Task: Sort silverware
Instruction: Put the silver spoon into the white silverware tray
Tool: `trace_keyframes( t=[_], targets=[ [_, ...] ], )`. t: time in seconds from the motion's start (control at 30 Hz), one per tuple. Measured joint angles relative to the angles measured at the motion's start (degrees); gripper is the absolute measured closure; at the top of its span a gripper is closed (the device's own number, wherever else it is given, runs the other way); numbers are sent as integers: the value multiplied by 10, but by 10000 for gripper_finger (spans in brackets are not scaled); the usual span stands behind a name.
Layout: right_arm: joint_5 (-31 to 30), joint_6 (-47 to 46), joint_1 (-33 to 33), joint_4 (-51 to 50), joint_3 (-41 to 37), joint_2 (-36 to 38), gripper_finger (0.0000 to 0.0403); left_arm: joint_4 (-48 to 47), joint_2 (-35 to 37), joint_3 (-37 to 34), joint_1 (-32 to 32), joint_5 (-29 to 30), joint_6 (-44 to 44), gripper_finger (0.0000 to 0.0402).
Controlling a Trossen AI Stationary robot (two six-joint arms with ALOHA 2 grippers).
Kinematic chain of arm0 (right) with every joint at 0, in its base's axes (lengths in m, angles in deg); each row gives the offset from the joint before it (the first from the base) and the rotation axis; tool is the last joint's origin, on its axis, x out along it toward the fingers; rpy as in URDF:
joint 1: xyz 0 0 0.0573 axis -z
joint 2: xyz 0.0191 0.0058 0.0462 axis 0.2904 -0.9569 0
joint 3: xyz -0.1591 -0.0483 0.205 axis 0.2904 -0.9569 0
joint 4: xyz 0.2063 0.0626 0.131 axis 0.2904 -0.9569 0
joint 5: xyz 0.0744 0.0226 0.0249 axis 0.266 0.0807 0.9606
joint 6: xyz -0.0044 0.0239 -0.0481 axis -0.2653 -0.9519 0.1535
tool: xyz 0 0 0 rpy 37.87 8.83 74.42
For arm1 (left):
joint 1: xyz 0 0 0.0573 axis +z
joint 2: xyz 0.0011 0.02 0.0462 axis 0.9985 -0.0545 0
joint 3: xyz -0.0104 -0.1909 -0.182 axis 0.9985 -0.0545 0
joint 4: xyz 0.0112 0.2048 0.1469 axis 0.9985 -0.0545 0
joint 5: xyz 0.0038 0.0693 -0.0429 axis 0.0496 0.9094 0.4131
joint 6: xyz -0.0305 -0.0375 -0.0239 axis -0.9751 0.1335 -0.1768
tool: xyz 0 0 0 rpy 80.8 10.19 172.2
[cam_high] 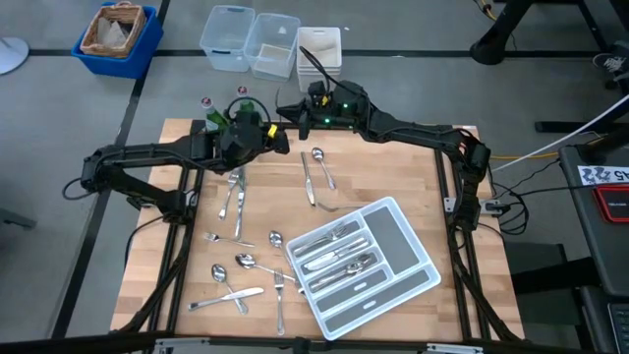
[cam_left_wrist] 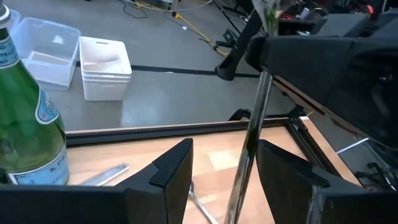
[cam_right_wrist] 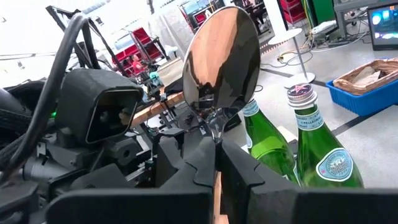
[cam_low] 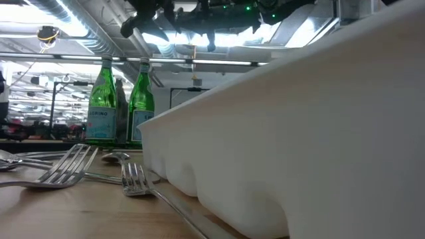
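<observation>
My table holds a white tray with some silverware in it; more lies loose beside it. My left gripper is partly open around a spoon. My right gripper pinches that spoon tight.

Table centre: divided tray sits on the right-front part w/ several silverware pcs in its compartments; more loose pcs lie on the table to the tray's left, & a few behind it. Two bottles stand at the table's back-left edge; just beside them both grippers meet above the back edge, left gripper from the left, right gripper from the right w/ a spoon between its fingers. Behind the table on the floor: basket bin far left, plastic bins to its right.
</observation>
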Motion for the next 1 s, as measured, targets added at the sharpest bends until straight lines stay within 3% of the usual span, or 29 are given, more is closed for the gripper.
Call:
trace_keyframes(
  t=[0.63, 0.77, 1.0],
  targets=[
    [-20, 0, 1, -2, 0, 0, 391, 50, -14, 0, 23, -6, 12, 239],
    [-19, 4, 1, -4, 0, 0, 391, 48, -14, 0, 23, -6, 26, 273],
    [-19, 6, 1, -6, 0, 0, 391, 50, -14, 0, 22, -9, 35, 372]
  ],
)
